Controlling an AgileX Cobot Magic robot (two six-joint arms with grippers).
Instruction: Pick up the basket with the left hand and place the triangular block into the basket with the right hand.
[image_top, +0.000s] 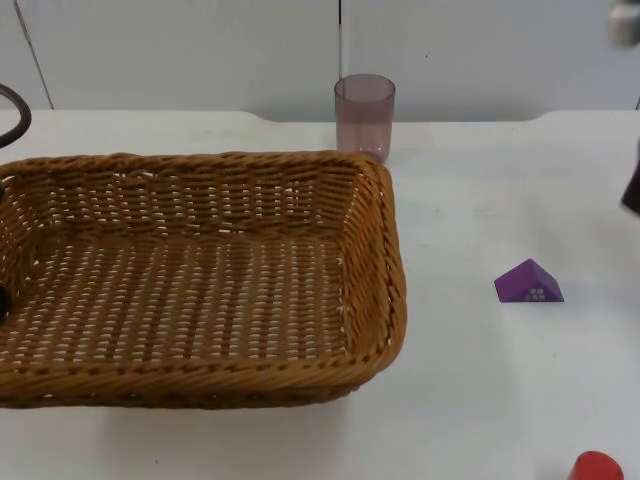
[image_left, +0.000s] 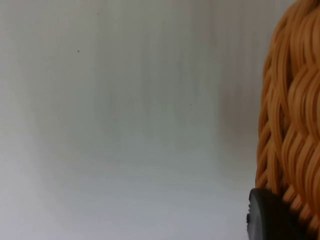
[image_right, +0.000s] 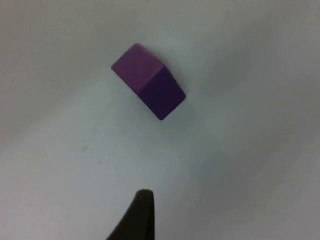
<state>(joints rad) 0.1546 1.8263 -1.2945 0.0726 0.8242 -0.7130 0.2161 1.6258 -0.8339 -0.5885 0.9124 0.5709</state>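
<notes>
- While the basket (image_top: 200, 275) occupies the left half of the table (image_top: 480, 400), note that its left rim sits against the left end effector (image_left: 272, 217); the left wrist view shows a black fingertip touching the woven wall (image_left: 295, 125), but you cannot tell whether the grip is clenched.
- Locate the triangular block (image_top: 529, 283): it lies on the table to the right of the basket, well apart from it, with its long axis running roughly left to right in the top view.
- Treat the right arm as the nearer arm. The right end effector (image_right: 137, 215) hangs above the table, with the triangular block (image_right: 148, 81) ahead of its fingertip and not touching it; its finger state cannot be determined.
- Judge the next move as an advance toward the block.
- Ignore the purple cup (image_top: 364, 115) behind the basket and the red object (image_top: 596, 467) at the near edge.
</notes>
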